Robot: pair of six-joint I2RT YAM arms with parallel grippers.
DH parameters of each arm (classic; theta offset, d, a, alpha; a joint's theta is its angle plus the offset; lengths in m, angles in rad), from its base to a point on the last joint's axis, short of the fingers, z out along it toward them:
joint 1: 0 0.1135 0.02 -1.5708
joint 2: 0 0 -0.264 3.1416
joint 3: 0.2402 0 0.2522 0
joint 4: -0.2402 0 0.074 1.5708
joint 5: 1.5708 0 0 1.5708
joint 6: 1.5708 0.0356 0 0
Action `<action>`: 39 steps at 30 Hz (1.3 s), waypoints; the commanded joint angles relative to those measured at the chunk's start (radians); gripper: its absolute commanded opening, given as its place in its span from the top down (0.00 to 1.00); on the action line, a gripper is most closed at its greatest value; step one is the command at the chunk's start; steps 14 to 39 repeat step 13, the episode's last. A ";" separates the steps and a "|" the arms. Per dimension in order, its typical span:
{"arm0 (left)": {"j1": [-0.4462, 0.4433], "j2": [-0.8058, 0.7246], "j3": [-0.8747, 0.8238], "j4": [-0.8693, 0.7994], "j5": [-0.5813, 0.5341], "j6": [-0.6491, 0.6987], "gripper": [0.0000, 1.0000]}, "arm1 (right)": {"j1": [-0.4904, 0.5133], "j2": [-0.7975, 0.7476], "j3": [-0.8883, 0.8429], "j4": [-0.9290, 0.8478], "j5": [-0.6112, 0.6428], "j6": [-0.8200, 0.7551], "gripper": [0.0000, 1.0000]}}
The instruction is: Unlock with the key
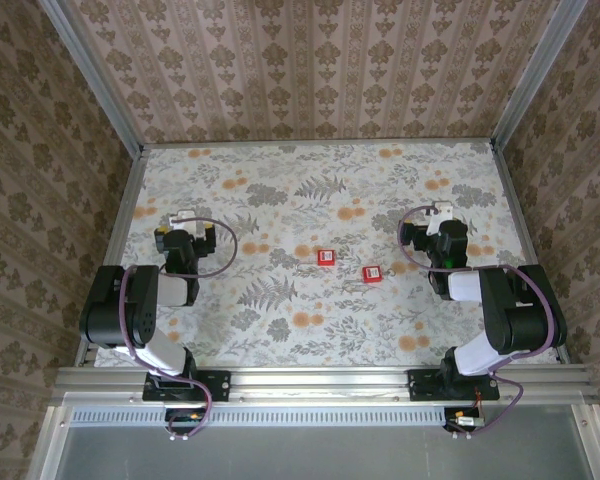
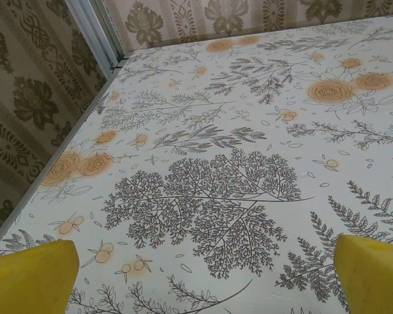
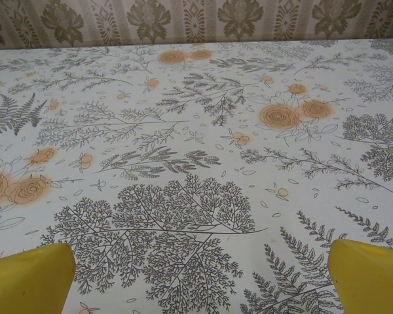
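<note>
— Guessing the lock and key are the left red piece (image 1: 326, 257) and right red piece (image 1: 371, 273) near the middle of the table (image 1: 280, 330), close together. We can't tell which is which.

— Yeah. Both look tiny, light, hard, probably skittery, so we'd pinch them across the sides. Our left gripper (image 2: 196, 280) and right gripper (image 3: 196, 280) both gape wide, holding nothing, parked toward the left and right edges. Loads of bare table around, walls (image 1: 310, 70) well back from the pieces.
</note>
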 commanded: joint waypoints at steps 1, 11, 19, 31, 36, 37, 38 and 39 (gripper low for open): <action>0.009 -0.015 0.012 -0.004 -0.004 -0.019 0.00 | 0.005 -0.004 0.003 -0.002 0.014 0.005 0.00; 0.021 -0.016 0.019 -0.018 0.007 -0.030 0.00 | 0.005 -0.004 0.003 -0.001 0.015 0.005 0.00; 0.021 -0.019 0.013 -0.011 0.010 -0.029 0.00 | 0.005 -0.004 0.003 -0.001 0.015 0.005 0.00; 0.021 -0.019 0.013 -0.011 0.010 -0.029 0.00 | 0.005 -0.004 0.003 -0.001 0.015 0.005 0.00; 0.021 -0.019 0.013 -0.011 0.010 -0.029 0.00 | 0.005 -0.004 0.003 -0.001 0.015 0.005 0.00; 0.021 -0.019 0.013 -0.011 0.010 -0.029 0.00 | 0.005 -0.004 0.003 -0.001 0.015 0.005 0.00; 0.021 -0.019 0.013 -0.011 0.010 -0.029 0.00 | 0.005 -0.004 0.003 -0.001 0.015 0.005 0.00; 0.021 -0.019 0.013 -0.011 0.010 -0.029 0.00 | 0.005 -0.004 0.003 -0.001 0.015 0.005 0.00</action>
